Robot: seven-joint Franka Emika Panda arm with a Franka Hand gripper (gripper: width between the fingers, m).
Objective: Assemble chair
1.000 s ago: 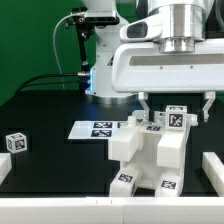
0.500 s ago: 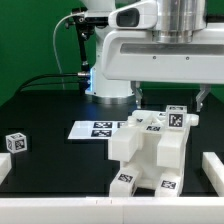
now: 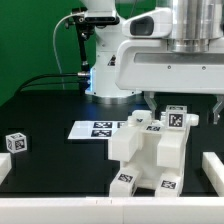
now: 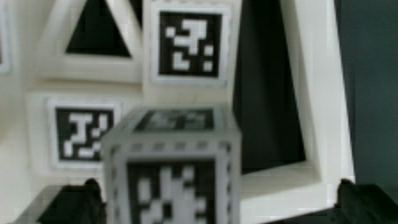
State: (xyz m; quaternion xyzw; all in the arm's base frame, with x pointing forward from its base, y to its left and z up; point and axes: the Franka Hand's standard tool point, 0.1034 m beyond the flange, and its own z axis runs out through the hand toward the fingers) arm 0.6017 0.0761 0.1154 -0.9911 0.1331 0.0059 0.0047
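In the exterior view the chair (image 3: 148, 150) stands as a blocky white assembly on the black desk (image 3: 50, 112), in the middle of the picture and somewhat toward the exterior view's right, with small black-and-white tags on its upper blocks and on its lower parts near the front. Directly above it hangs the arm's wide white head, and below that the pincer (image 3: 182, 106) shows two dark fingers spread wide, one on either side of the chair's upper tagged block, gripping nothing. Behind the chair, flat on the desk, lies the marker board (image 3: 92, 129), partly hidden by the assembly. A small loose white cube (image 3: 14, 142) with a tag sits by itself well apart, near the exterior view's left edge. A white rail (image 3: 212, 166) runs along the desk's border at the exterior view's right. In the wrist view the chair (image 4: 169, 165) fills the picture: a tagged block close to the camera, white panels with further tags behind it, blurred. The two dark fingertips (image 4: 68, 205) stand far apart at the picture's edge, with the block between them and neither plainly touching it.
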